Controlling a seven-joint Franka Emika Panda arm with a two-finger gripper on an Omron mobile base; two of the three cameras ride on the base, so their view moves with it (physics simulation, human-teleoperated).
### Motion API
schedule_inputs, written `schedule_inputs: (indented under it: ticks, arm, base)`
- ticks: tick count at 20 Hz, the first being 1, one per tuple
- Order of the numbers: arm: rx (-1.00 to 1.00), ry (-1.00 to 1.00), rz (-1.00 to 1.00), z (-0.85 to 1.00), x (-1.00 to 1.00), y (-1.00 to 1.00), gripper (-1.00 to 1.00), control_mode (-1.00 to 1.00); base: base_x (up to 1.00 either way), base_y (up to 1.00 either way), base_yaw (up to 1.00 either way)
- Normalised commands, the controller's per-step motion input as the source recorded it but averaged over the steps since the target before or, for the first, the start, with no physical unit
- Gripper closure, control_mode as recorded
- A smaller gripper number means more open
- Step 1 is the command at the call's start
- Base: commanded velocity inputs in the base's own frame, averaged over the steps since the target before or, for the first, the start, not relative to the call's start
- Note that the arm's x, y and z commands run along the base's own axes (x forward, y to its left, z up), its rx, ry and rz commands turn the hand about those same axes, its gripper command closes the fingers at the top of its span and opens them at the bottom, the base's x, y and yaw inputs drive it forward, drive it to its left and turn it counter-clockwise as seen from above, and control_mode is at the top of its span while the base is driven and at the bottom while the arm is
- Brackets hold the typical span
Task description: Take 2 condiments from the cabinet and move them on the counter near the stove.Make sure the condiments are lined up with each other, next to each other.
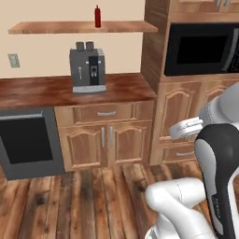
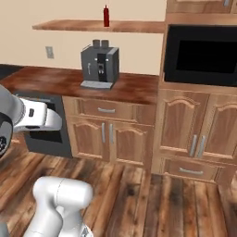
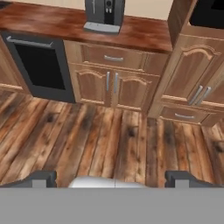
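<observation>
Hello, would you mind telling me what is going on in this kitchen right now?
The robot arm is holding nothing: its claw is open and pointed at the wooden floor in front of the base cabinets. A red squeeze bottle stands upright on the open wall shelf. Below it, a grey coffee machine sits on the reddish-brown counter. No bottle is on the counter yet, so the move has not begun.

Even, soft light; slightly blurry render
</observation>
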Motion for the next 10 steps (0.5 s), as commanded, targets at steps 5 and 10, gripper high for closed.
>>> schedule_inputs:
  ticks: [5, 10]
  arm:
    - [0.0, 0.0, 0.0, 0.0, 0.0, 0.0, -1.0, 1.0]
    - [0.0, 0.0, 0.0, 0.0, 0.0, 0.0, -1.0, 1.0]
  base:
    - [0.63, -0.03, 0.0]
    - [0.78, 0.0, 0.0]
